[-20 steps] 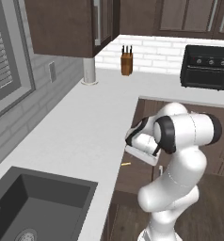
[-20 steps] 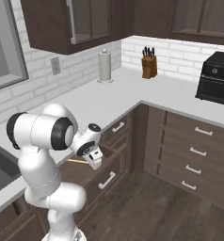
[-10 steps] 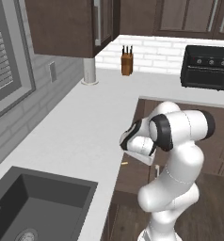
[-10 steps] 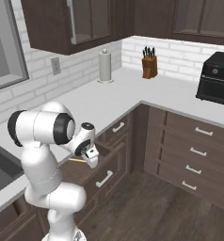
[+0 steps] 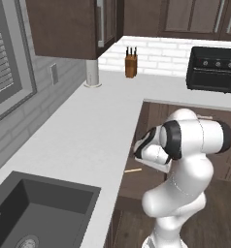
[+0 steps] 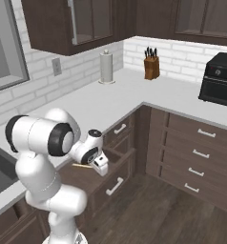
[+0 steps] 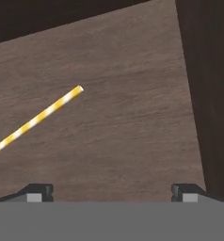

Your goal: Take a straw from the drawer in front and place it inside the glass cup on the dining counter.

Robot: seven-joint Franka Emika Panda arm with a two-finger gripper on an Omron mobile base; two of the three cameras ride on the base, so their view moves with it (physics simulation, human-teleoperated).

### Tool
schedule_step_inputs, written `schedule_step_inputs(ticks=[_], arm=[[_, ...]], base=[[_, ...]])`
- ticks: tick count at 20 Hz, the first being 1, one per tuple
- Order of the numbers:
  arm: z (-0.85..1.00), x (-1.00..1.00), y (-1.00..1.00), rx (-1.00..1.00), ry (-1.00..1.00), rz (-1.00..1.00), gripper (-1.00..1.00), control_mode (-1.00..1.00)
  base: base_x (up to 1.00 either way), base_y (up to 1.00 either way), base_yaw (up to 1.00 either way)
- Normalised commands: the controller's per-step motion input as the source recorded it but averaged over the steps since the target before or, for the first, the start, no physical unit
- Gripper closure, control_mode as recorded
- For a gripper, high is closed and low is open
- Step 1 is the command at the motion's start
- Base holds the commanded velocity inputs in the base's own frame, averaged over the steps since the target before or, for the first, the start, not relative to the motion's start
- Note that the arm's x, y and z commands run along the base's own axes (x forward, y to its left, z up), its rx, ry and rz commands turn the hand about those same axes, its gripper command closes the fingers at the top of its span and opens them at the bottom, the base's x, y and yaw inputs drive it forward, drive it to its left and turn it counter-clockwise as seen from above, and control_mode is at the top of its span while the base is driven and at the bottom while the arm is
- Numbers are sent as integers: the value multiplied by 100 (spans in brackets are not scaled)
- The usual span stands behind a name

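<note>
1. Inside the drawer [image 7: 132, 94], on its brown wooden floor, the straw [image 7: 37, 119] lay flat, striped yellow and white.
2. Seen from the hand view, the straw ran on a slant across the drawer floor, its near end cut off by the picture's left edge and its far end pointing toward the drawer's middle.
3. The gripper [image 7: 111, 192] was released, its two dark fingertips [image 7: 37, 191] standing wide apart at the bottom of the hand view, with bare drawer floor between them.
4. The straw lay apart from the gripper, off to the side of one fingertip and farther along the drawer floor; nothing sat between the jaws and nothing touched them.
5. A dark drawer wall ran along the right side of the hand view, just beyond the other fingertip.
6. From the left base view, the straw [image 5: 133, 170] showed as a short pale stick in the drawer [image 5: 137, 181], just below the edge of the white tabletop [image 5: 83, 140], with the hand bent down over the drawer right beside it.
7. From the right base view, the straw [image 6: 81, 166] poked out just beside the hand, and the gripper [image 6: 101, 167] pointed down into the pulled-out drawer [image 6: 116, 159] under the tabletop [image 6: 110, 95].
</note>
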Motion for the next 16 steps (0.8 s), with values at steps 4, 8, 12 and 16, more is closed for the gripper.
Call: schedule_step_inputs(ticks=[4, 8, 12, 16], arm=[[-15, -71, -63, 0, -7, 11, -100, -100], [-5, -65, -78, 0, -5, 12, -100, -100], [0, -55, -86, 0, -1, 10, -100, -100], [0, -41, -86, 0, 0, 8, -100, -100]], base=[[0, 0, 0], [0, 0, 0], [0, 0, 0], [0, 0, 0]])
